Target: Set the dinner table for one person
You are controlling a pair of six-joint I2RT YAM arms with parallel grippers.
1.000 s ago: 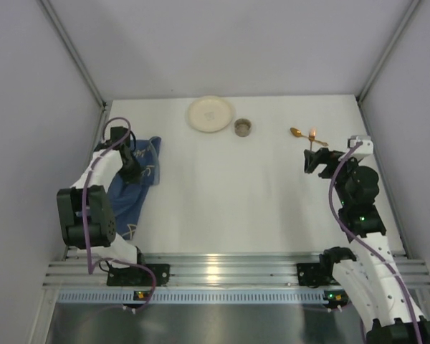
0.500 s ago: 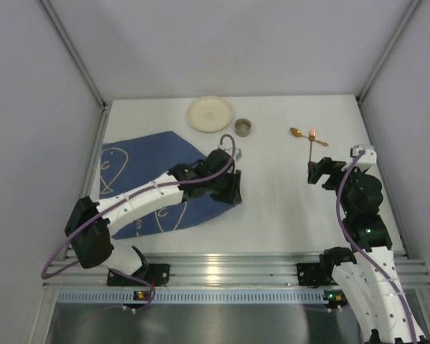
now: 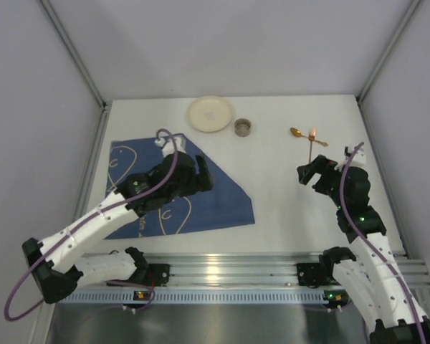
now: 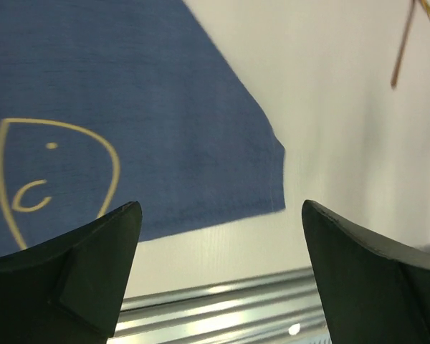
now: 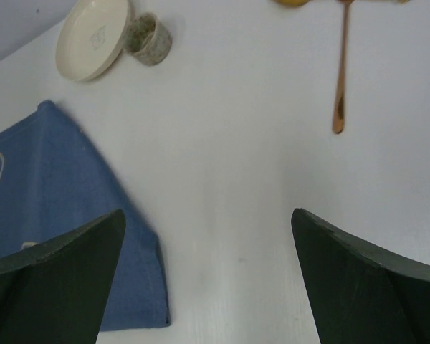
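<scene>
Here, the blue cloth (image 3: pixel 222 204) is laid on the dinner table (image 3: pixel 287 215). The left gripper (image 3: pixel 199 174) is held above the cloth, the right gripper (image 3: pixel 306 173) well right of it; both are spread wide, empty.

1. The top camera hangs high behind the arm bases (image 3: pixel 222 276), looking down and forward over the whole table (image 3: pixel 287 208) from far off
2. The left wrist camera sits close over the cloth (image 4: pixel 129 93), with the rail (image 4: pixel 222 312) at the bottom of its view
3. The right wrist camera slants across the table towards the plate (image 5: pixel 93 32) and cup (image 5: pixel 149 37)
4. Both wrist views share the cloth's near right corner and a gold handle (image 5: pixel 340 72); the top view takes in all of it
</scene>
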